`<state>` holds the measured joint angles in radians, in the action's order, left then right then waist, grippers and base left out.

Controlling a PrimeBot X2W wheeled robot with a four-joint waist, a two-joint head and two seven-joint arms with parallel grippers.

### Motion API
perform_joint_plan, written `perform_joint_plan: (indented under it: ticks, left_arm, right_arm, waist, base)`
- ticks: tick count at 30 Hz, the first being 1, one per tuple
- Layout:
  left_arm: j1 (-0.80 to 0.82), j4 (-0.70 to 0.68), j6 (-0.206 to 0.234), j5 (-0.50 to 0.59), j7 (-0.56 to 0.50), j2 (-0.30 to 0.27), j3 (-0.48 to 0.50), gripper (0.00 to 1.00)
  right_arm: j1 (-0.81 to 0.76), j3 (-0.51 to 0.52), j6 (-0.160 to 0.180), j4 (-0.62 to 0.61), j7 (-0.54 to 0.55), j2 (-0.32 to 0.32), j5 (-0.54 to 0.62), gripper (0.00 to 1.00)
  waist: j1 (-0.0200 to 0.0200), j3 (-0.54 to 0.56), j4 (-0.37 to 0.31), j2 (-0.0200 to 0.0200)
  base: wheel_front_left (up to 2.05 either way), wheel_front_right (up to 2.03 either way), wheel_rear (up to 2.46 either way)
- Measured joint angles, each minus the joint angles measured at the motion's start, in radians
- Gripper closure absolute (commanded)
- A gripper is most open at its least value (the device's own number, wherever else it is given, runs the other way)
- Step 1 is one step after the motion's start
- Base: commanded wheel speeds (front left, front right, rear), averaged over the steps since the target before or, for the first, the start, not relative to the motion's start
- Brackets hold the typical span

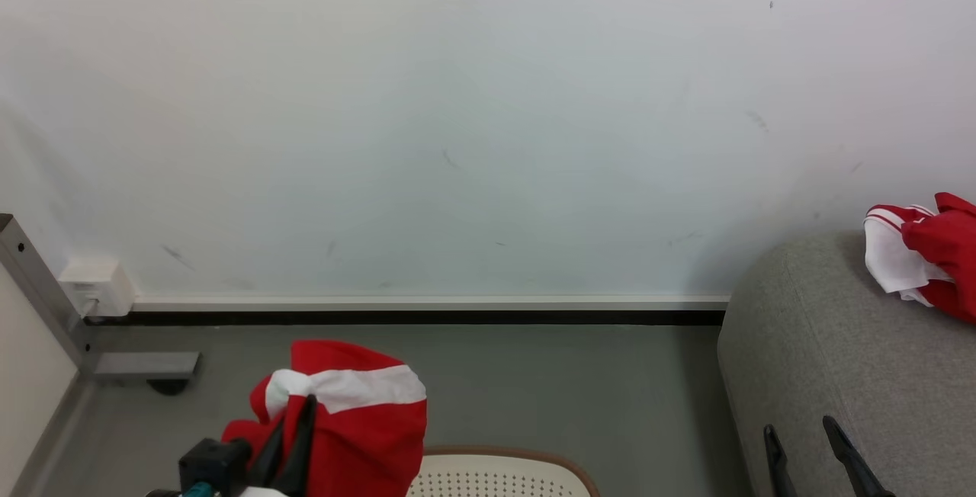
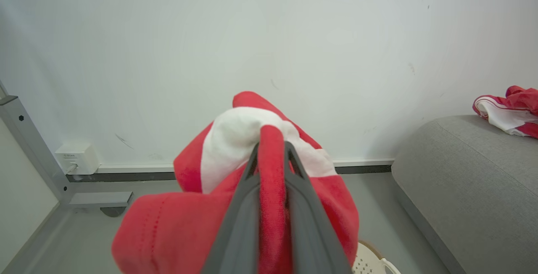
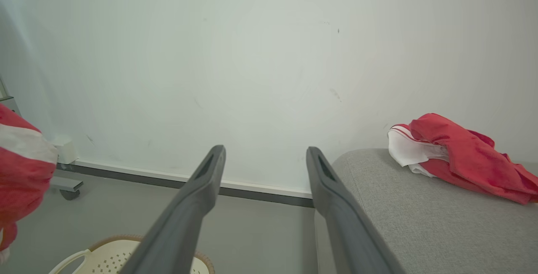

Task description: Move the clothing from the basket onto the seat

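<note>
**Left hand gripping one red garment above basket; right hand open, empty**

Far left of the left hand: grey metal frame post [image 1: 30, 283] with a flat foot and castor on the grey floor [image 1: 572, 383]. A white wall box [image 1: 95, 283] sits just beside the post at skirting level.

Left hand [image 1: 297, 409]: fingers pinched almost together on a fold of a soft bright red fabric garment with a white panel [image 1: 358, 421]. In the left wrist view a red fold runs up between the two fingers. The white panel bunches over the tips and the rest drapes down either side. The cloth hangs in the air, clear of the floor.

Just below and right of that hand: oval cream perforated plastic basket [image 1: 496, 478], brown woven-look rim, white side handle. Whether the hanging cloth touches its rim: cannot tell. Basket contents: cannot tell.

Right hand [image 3: 265, 150]: two long dark fingers spread wide, nothing between them. It sits at the near left corner of the large grey textured-fabric sofa [image 1: 839, 360]. Contact with the upholstery: cannot tell.

Beyond and right of the right hand: second red garment [image 3: 458, 160], with a white panel and white-striped trim. It lies crumpled on top of the sofa near the pale scuffed wall [image 1: 488, 116], well apart from both hands.
</note>
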<state>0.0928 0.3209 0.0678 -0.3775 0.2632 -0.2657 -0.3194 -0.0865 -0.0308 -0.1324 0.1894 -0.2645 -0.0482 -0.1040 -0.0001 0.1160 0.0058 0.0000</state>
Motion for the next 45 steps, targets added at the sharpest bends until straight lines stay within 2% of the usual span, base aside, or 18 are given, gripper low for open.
perform_joint_plan:
  ticks: [14, 23, 34, 38, 45]
  left_arm:
    - [-0.011, -0.057, 0.012, -0.008, -0.015, -0.006, -0.014, 1.00]
    - [0.073, -0.147, -0.022, 0.016, -0.066, -0.001, -0.080, 1.00]
    - [0.165, -0.203, -0.073, 0.042, -0.134, 0.068, -0.195, 1.00]
    - [0.189, -0.207, -0.093, 0.052, -0.156, 0.094, -0.243, 1.00]
    - [0.203, -0.242, -0.118, 0.059, -0.193, 0.106, -0.297, 1.00]
  right_arm:
    - [0.006, -0.031, 0.000, -0.006, 0.000, 0.000, 0.009, 0.00]
    - [0.100, -0.246, 0.000, -0.030, 0.000, -0.001, 0.033, 0.00]
    - [0.222, -0.544, 0.000, -0.045, 0.000, -0.038, -0.003, 0.00]
    - [0.257, -0.580, 0.000, -0.032, 0.000, -0.045, 0.007, 0.00]
    - [0.280, -0.552, 0.000, -0.027, 0.000, -0.058, 0.050, 0.00]
  waist:
    - [0.0000, -0.010, 0.001, 0.0000]
    - [0.0001, -0.025, 0.004, 0.0000]
    - [0.0001, -0.042, -0.003, 0.0000]
    - [0.0001, -0.043, -0.009, 0.0000]
    - [0.0001, -0.040, -0.017, 0.0000]
  base:
    - [0.00, 0.00, 0.00]
    - [0.00, 0.00, 0.00]
    - [0.00, 0.00, 0.00]
    - [0.00, 0.00, 0.00]
    - [0.00, 0.00, 0.00]
